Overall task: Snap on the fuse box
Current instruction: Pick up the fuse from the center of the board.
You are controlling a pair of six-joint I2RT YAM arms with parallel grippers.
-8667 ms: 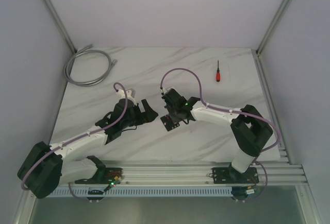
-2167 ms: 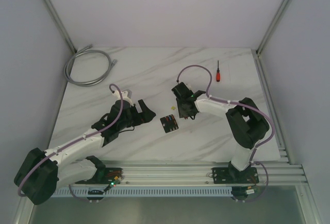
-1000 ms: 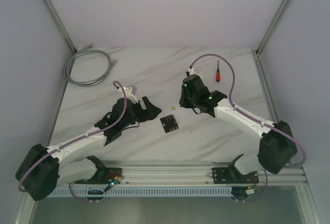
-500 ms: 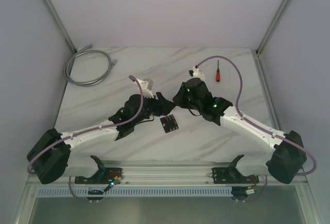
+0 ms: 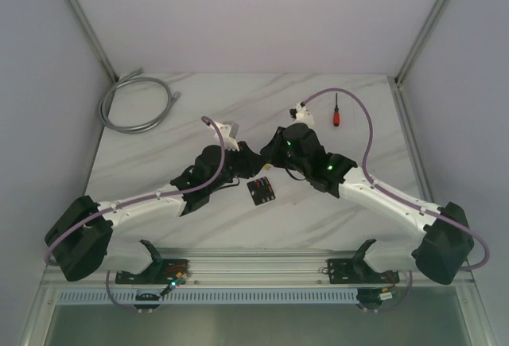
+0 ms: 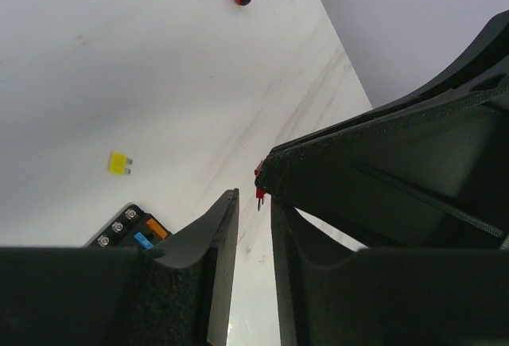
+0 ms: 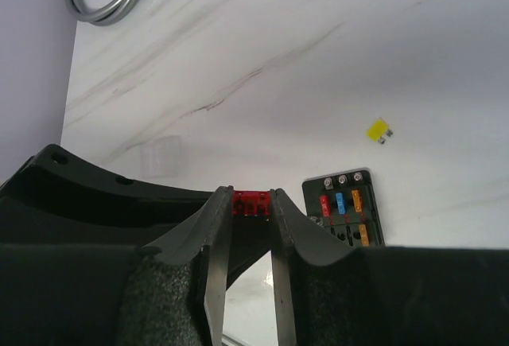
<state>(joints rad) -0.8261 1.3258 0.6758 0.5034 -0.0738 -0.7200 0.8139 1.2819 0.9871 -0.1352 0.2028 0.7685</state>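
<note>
The fuse box [image 5: 261, 191] lies flat on the marble table, a black block with red, blue and orange fuses in its slots. It also shows in the left wrist view, the fuse box [image 6: 127, 227], and in the right wrist view, the fuse box [image 7: 342, 207]. My right gripper [image 5: 269, 153] hovers just behind the box. In its own view the right gripper [image 7: 252, 195] is shut on a small red fuse [image 7: 252, 203]. My left gripper [image 5: 251, 159] meets it tip to tip. Its jaws stand a narrow gap apart, left gripper [image 6: 253, 196], with nothing between them. The red fuse [image 6: 260, 183] sits just beyond their tips.
A loose yellow fuse [image 5: 266, 167] lies just behind the box. A red-handled screwdriver [image 5: 336, 112] rests at the back right. A coiled grey cable [image 5: 135, 103] lies in the back left corner. White walls close the table on three sides.
My left arm swung right until its fingertips reached the right gripper, and its jaws narrowed a lot. The right gripper rose, still holding the red fuse.
</note>
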